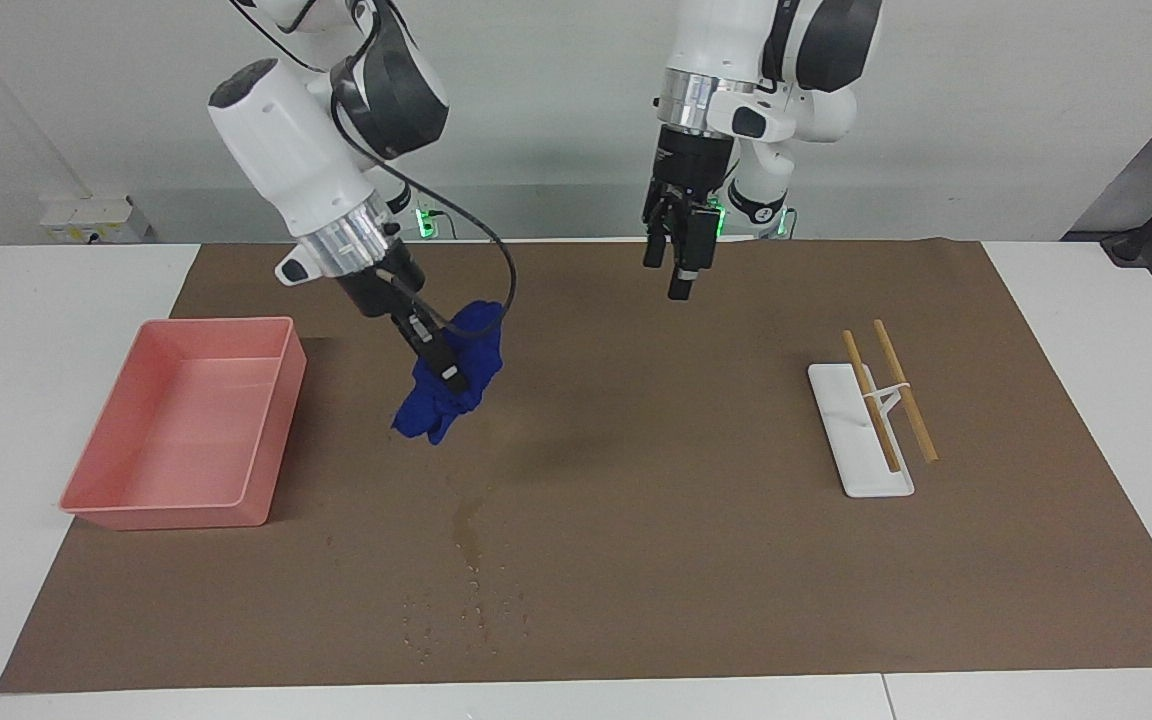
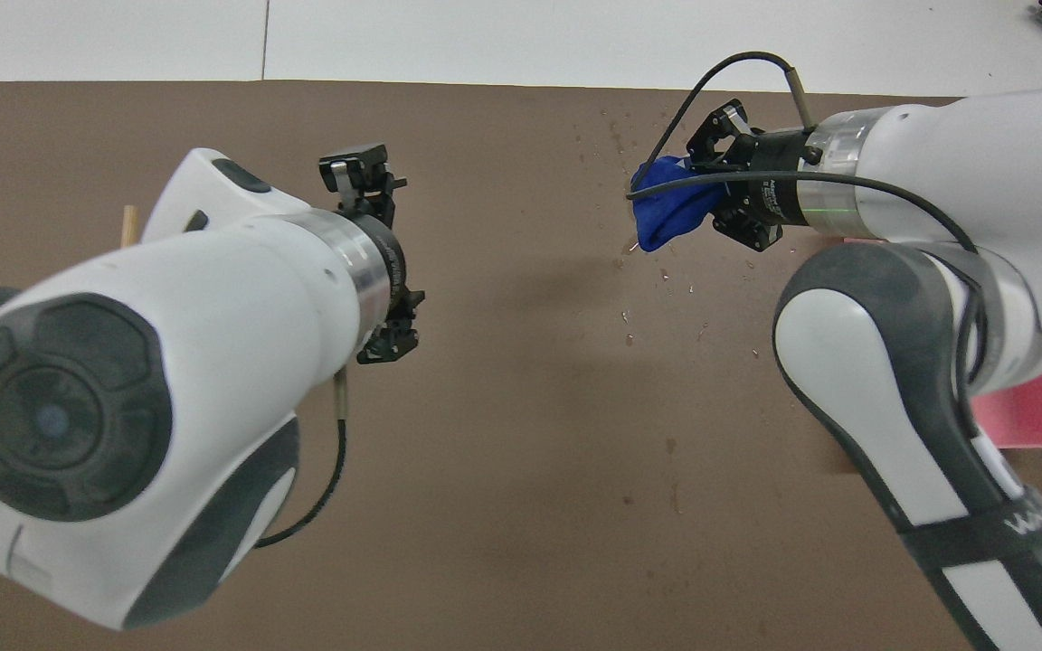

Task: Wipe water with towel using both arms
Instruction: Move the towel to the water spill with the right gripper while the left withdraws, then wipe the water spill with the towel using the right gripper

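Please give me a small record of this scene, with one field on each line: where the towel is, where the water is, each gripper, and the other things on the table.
towel: blue towel, hanging from the right gripper above the mat
water: wet streak with droplets, farther from the robots than the towel, not wiped
right gripper: shut on the towel
left gripper: open, holding nothing, over bare mat
other things: pink tray, white holder with sticks
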You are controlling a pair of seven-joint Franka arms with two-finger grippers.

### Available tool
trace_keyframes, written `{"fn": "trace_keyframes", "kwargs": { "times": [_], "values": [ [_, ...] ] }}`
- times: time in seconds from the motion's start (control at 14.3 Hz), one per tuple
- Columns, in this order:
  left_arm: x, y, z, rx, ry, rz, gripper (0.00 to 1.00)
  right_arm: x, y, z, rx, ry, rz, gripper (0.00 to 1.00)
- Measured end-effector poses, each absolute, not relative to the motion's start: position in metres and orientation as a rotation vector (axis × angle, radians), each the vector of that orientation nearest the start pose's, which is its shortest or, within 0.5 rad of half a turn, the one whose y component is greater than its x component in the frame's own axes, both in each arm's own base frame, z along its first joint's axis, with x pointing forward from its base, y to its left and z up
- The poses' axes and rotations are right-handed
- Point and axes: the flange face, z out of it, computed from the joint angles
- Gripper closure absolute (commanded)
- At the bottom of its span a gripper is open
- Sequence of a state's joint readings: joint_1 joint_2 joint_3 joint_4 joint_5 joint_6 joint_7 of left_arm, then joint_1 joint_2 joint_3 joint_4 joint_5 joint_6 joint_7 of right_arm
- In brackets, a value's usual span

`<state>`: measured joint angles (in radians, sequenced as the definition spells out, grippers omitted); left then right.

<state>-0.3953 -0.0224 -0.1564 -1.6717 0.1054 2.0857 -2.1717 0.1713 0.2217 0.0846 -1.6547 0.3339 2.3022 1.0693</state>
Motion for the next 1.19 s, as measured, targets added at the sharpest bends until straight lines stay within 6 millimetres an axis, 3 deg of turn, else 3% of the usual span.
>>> {"fn": "trace_keyframes", "kwargs": {
  "times": [0.35, 0.49, 0.63, 0.98, 1.19],
  "values": [
    [0.546, -0.181, 0.634, 2.186, 1.91, 0.316, 0.0, 0.719, 0.178, 0.432, -2.346, 1.164, -0.332, 1.0],
    [0.558, -0.126, 0.63, 2.271, 1.86, 0.285, 0.0, 0.741, 0.183, 0.408, -2.362, 1.11, -0.36, 1.0],
    [0.561, -0.084, 0.625, 2.388, 1.798, 0.253, 0.0, 0.758, 0.191, 0.387, -2.351, 1.085, -0.377, 1.0],
    [0.539, -0.002, 0.619, 2.854, 1.331, 0.056, 0.0, 0.769, 0.215, 0.331, -2.342, 1.055, -0.331, 1.0],
    [0.525, 0.02, 0.619, 3.043, 0.902, -0.057, 0.0, 0.774, 0.199, 0.311, -2.318, 1.083, -0.312, 1.0]
  ]
}}
